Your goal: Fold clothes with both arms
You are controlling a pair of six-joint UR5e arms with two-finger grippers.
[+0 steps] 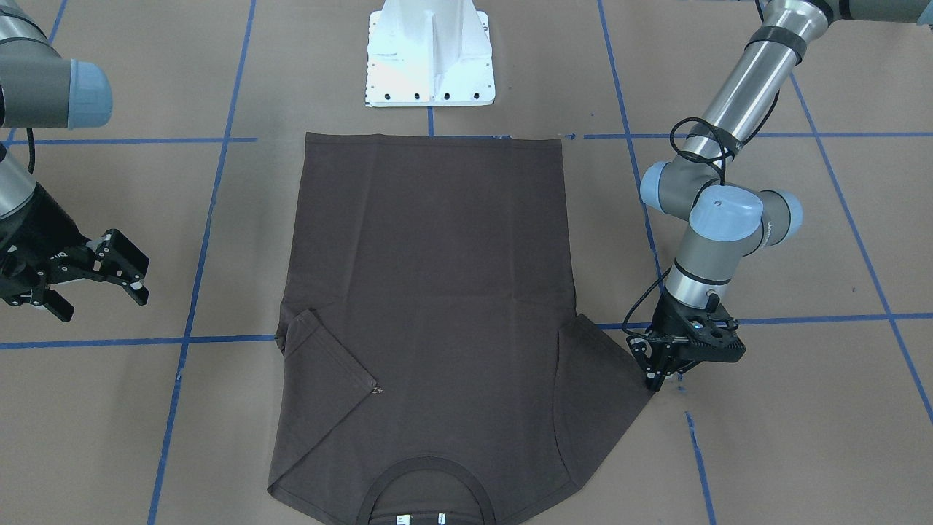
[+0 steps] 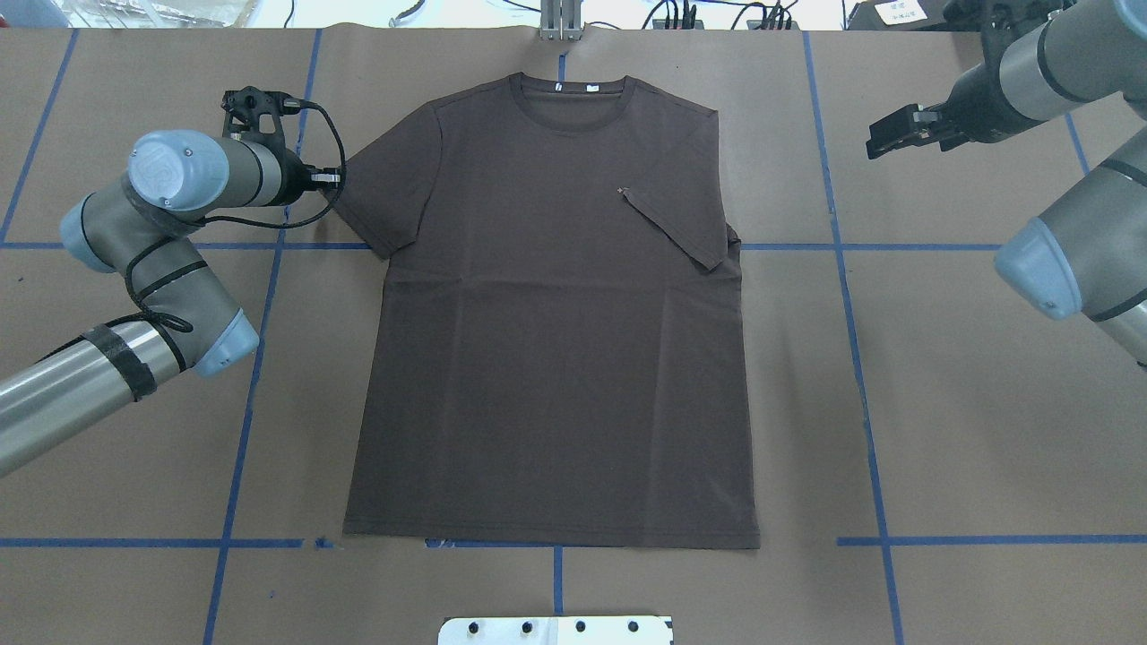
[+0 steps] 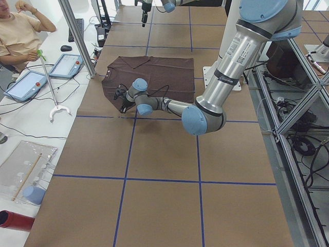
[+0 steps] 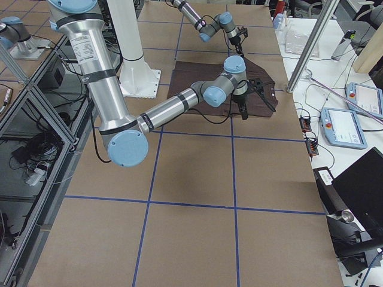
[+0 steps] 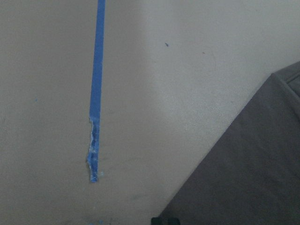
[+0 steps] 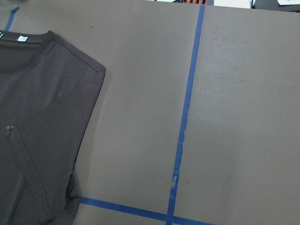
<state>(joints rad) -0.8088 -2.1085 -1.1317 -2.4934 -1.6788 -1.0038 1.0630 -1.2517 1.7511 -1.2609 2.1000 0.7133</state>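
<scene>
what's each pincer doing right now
left pincer: at the edge of the T-shirt sleeve, closed
right pincer: open, empty

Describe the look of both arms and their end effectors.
Both the left arm and right arm are silvery-grey tubes with light blue joint caps. Black cable loops along the left arm, and black bands wrap its tube. The left end effector and right end effector are black, two-fingered.
</scene>
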